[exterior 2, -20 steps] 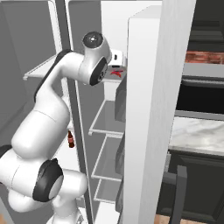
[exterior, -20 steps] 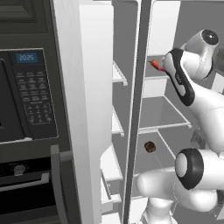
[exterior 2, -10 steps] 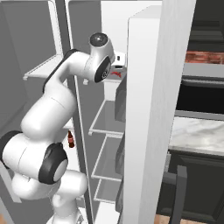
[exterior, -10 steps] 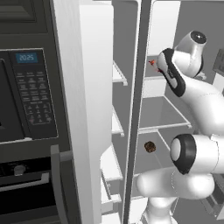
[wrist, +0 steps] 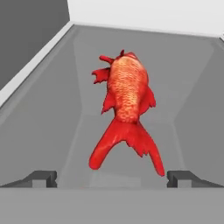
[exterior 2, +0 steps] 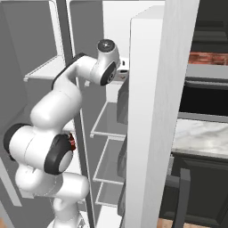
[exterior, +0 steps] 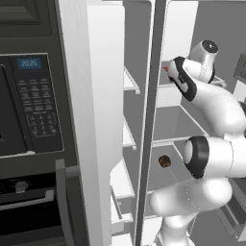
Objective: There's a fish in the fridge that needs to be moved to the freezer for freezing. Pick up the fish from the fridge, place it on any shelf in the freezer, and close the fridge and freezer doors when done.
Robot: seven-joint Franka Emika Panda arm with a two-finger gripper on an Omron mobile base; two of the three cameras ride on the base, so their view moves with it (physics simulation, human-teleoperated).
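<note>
The left base view sits behind the arm on its left, facing forward and down past the black wall oven (exterior: 29, 110) into the open freezer (exterior: 127, 139) and fridge (exterior: 175, 125). The right base view looks from behind on the right, along the open fridge door (exterior 2: 153, 116); both share the arm and fridge shelves. The hand view looks closely along the end effector (wrist: 112, 178) at a red fish (wrist: 127, 105) on a grey shelf (wrist: 48, 122)
</note>
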